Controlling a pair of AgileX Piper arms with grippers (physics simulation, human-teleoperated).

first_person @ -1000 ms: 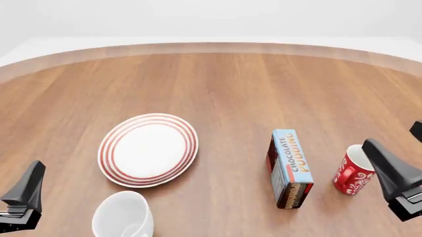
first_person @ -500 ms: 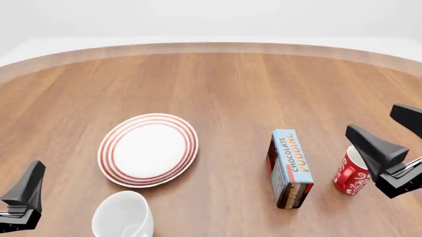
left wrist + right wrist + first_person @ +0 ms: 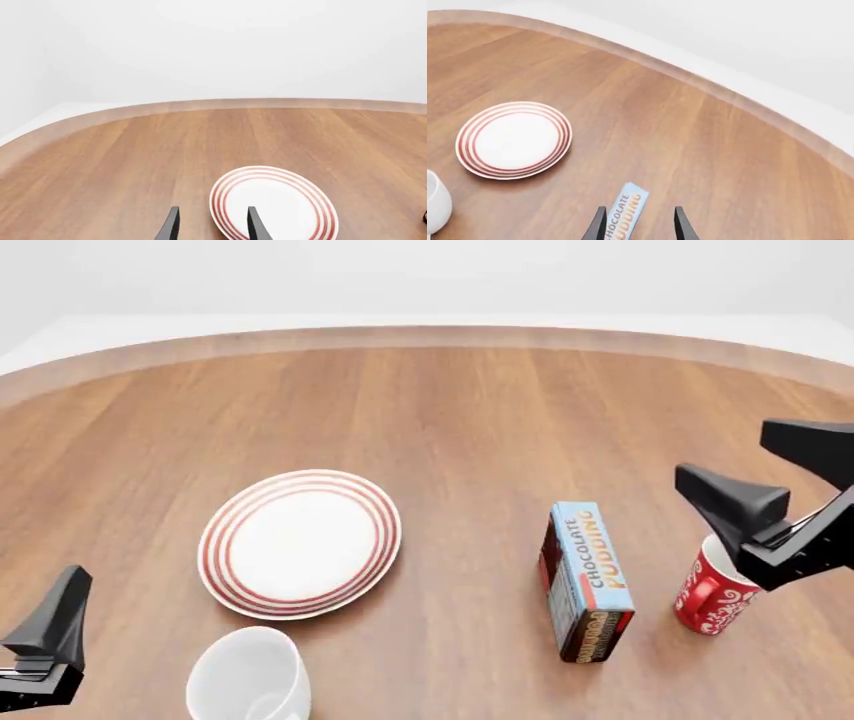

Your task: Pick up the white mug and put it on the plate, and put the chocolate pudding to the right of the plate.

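The white mug [image 3: 250,675] stands upright near the front edge, just in front of the plate [image 3: 300,543], which has nothing on it. Right of centre, the chocolate pudding [image 3: 587,580] lies flat with its blue face up. My right gripper [image 3: 723,452] hangs open in the air above the red mug, to the right of the pudding and touching nothing. In its wrist view the pudding [image 3: 625,212] shows below and between the right gripper's [image 3: 638,216] spread fingers, with the plate [image 3: 514,140] and white mug [image 3: 435,200] off to one side. My left gripper [image 3: 67,590] waits open at the front left, left of the mug.
A red mug with a white pattern [image 3: 714,590] stands close to the right of the pudding, under my right gripper. The left wrist view shows the left gripper [image 3: 212,222], the plate [image 3: 273,205] and the table's curved far edge [image 3: 220,104].
My right gripper has risen and moved forward and a little left, from beside the red mug to above it. The left gripper and all objects have stayed still.
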